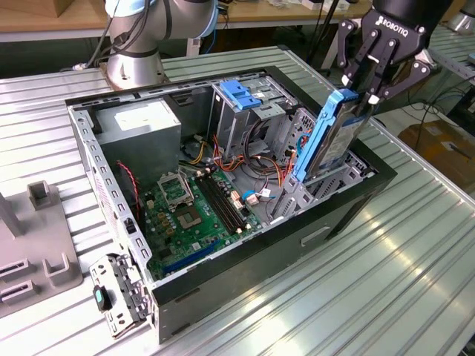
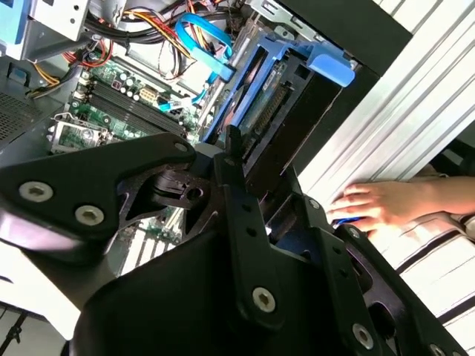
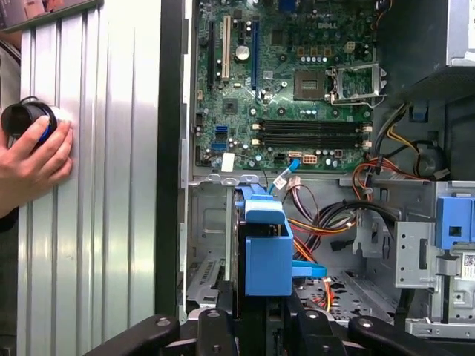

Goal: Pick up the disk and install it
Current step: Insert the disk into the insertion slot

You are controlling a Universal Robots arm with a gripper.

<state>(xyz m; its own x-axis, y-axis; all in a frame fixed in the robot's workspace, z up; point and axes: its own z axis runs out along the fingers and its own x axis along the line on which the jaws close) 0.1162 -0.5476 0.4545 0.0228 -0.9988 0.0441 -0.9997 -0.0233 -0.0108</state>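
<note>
Standing on edge and tilted, the disk [image 1: 326, 141] is held by its upper end in the gripper [image 1: 364, 93], which is clenched on it from either side. Its lower end is seen already inside the computer case [image 1: 223, 274], at the corner toward the exterior view's right, where a grey drive bay [image 1: 300, 194] is fitted. Whether the blue side rails are engaged in the bay's guides cannot be told.

Several risks are judged from this. If the disk is pushed down while it is tilted against the bay, the rails could be jammed or bent (plastic rails forgive little). Because the disk is gripped at one end only, it could be levered or slipped in the grasp once resistance is met at the other. Loose cables [image 1: 256, 194] are bundled just beside the bay, next to the motherboard [image 1: 185, 211], and could be pinched or dragged under the disk's lower edge. In the first wrist view a person's hand [image 3: 33, 159] is rested on the table [image 3: 96, 222] near the case wall, so it could be struck if the arm is swung outward.
</note>
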